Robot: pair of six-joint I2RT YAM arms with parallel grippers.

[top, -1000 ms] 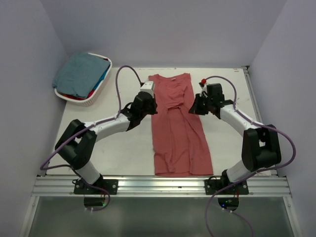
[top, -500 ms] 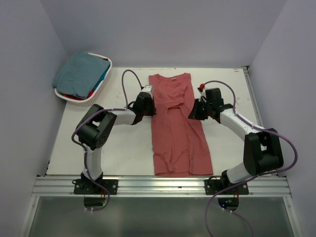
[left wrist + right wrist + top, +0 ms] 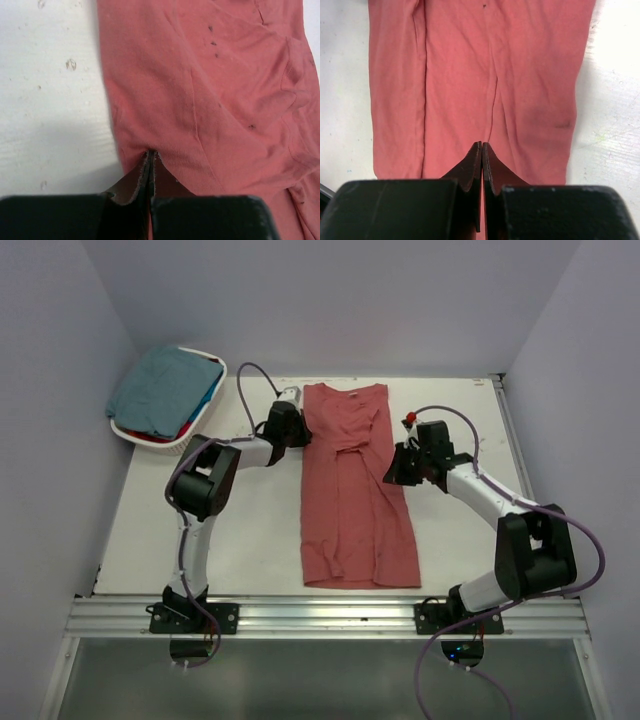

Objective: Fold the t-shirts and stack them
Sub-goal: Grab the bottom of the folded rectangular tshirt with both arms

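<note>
Now the brick-red t-shirt (image 3: 355, 500) is lying flat in the middle of the white table (image 3: 240, 540), between the 2 arms. Its sleeves are lying folded inward, so it is making 1 long narrow strip, a little wider at the hem, with soft creases and some small dark specks.

The left gripper (image 3: 150, 156) is holding its jaws pressed together on the shirt's left edge near the shoulder, and a bit of cloth is rising between them. The right gripper (image 3: 481, 146) is also keeping its jaws together, tips above the cloth at the right edge. Only the left gripper is touching the shirt.

A white basket (image 3: 195, 435) is sitting at the far left corner, well apart, and a teal t-shirt (image 3: 165, 388) is lying heaped in it, with bits of bright blue and red cloth underneath.

The shirt's long axis is running from far edge to near edge, the collar (image 3: 350, 396) pointing away from the arms and the hem (image 3: 360, 578) toward their bases.
</note>
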